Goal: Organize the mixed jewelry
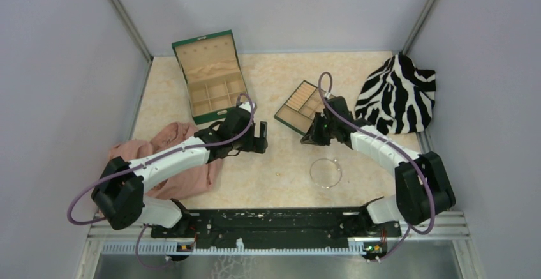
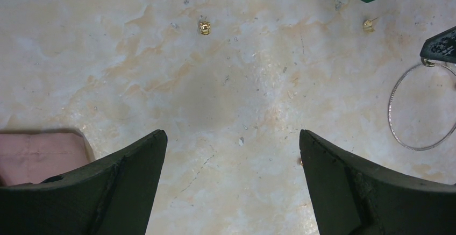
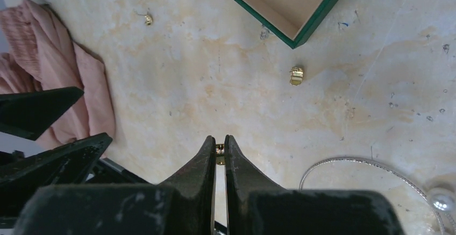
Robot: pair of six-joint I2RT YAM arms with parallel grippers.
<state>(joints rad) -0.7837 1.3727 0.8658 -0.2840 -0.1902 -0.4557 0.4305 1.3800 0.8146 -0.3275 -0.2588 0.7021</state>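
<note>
My right gripper [image 3: 219, 141] is shut on a tiny gold piece [image 3: 219, 149] pinched at its fingertips, just above the table; it sits near the tray's front corner in the top view [image 1: 308, 140]. Three more gold pieces [image 3: 296, 75] [image 3: 148, 18] lie loose on the table, and the left wrist view also shows them [image 2: 204, 27] [image 2: 369, 25]. The thin silvery hoop [image 1: 311, 172] lies flat in front of the right gripper, also in the wrist views [image 2: 391, 108] [image 3: 349, 160]. My left gripper [image 2: 232, 135] is open and empty over bare table [image 1: 260, 137].
A tan compartment tray with a green rim [image 1: 287, 120] lies behind the right gripper. An open green box [image 1: 185, 81] stands at the back left. A pink cloth [image 1: 191, 177] lies under the left arm. A zebra-striped cloth [image 1: 395, 94] lies at the back right.
</note>
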